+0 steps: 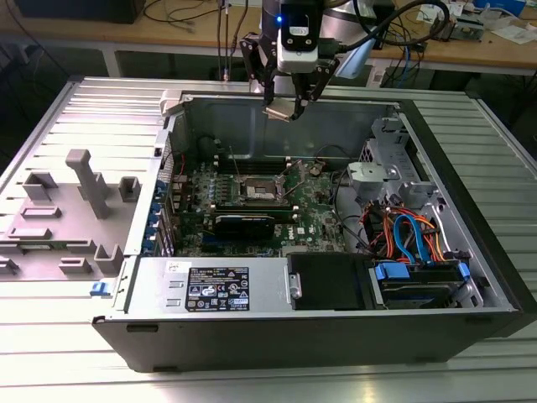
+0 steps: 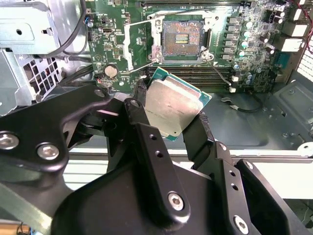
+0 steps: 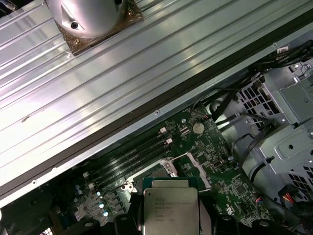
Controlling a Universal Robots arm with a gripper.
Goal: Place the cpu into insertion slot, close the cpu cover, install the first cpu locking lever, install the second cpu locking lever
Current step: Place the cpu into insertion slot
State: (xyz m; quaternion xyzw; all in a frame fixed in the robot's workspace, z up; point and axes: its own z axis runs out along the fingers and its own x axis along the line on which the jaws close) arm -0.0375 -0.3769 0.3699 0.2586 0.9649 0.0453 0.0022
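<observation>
Claw (image 1: 281, 109): black two-fingered claw, partly open around the cpu (image 1: 280, 112) and pinching it by two opposite edges; in the exterior view it hangs over the far wall of the open computer case (image 1: 336, 336).
Cpu: held in the air, tilted, well apart from the board below; in both wrist views its grey metal top (image 2: 173, 105) (image 3: 170, 208) faces the camera, with a black finger (image 2: 139, 120) against either side.
Insertion slot (image 1: 262, 191): square socket on the green motherboard (image 1: 317, 220); in the second wrist view its dark centre (image 2: 182, 38) lies bare, with no chip seated.
Cpu cover (image 2: 128, 46): thin silver frame, swung open and lying just beside the slot.
Memory slots (image 2: 195, 73): long black strips between the slot and the held cpu in the second wrist view.
Graphics card (image 1: 243, 222): long black card near the slot.
Table (image 1: 84, 109): ribbed metal top carrying the case and grey holders (image 1: 84, 180).
</observation>
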